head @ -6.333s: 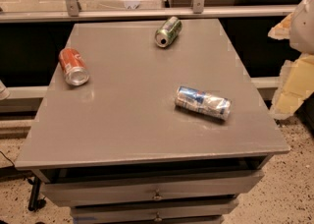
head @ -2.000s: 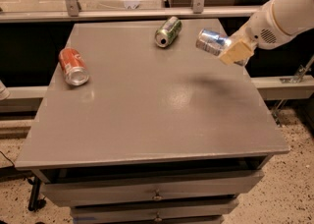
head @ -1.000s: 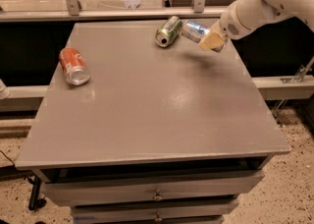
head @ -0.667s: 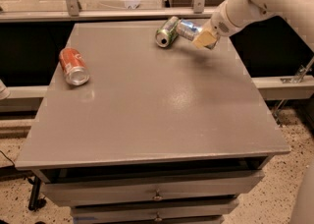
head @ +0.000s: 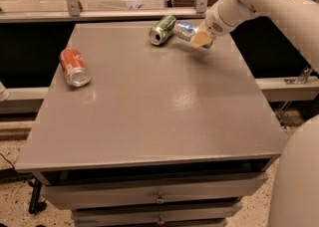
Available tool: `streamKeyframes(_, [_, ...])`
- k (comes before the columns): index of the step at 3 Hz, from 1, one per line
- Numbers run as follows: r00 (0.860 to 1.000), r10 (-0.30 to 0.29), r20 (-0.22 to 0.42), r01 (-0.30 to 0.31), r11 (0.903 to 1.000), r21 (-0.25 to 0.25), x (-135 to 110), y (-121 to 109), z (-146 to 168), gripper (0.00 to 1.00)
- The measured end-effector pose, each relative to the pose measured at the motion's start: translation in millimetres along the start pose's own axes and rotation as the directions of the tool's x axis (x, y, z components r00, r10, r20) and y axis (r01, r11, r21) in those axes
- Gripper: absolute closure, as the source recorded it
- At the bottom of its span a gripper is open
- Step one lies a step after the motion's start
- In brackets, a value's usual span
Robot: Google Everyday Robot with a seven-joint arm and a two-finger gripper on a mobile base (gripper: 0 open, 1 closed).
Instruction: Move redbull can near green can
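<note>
The green can [head: 162, 29] lies on its side at the far middle of the grey table [head: 149, 101]. The redbull can [head: 183, 30], slim, silver and blue, is just right of the green can, touching it, slightly above the tabletop. My gripper [head: 201, 38] reaches in from the upper right on a white arm and is opening around the redbull can's right end, hiding that end.
A red-orange can [head: 75, 66] lies on its side near the table's left edge. A metal rail and glass panels run behind the table. Drawers sit under the front edge. A white robot part [head: 299, 176] fills the lower right corner.
The redbull can was picked up from the table's right middle and carried back and left. In the last second it has pushed the green can a little to the left.
</note>
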State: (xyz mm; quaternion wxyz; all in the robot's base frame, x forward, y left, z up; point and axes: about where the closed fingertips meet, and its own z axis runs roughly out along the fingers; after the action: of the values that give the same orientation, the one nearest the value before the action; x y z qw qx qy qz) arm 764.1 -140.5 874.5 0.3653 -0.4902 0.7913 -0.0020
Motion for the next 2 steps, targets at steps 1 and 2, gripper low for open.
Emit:
streamKeyframes(1, [1.0,-0.017,-0.003,0.017,0.9999,0.003,-1.2,-1.6,4.8,0.36])
streamKeyframes(2, [1.0,-0.03,-0.002,0.03,0.9995,0.002,-2.8,-1.5,8.0,0.13])
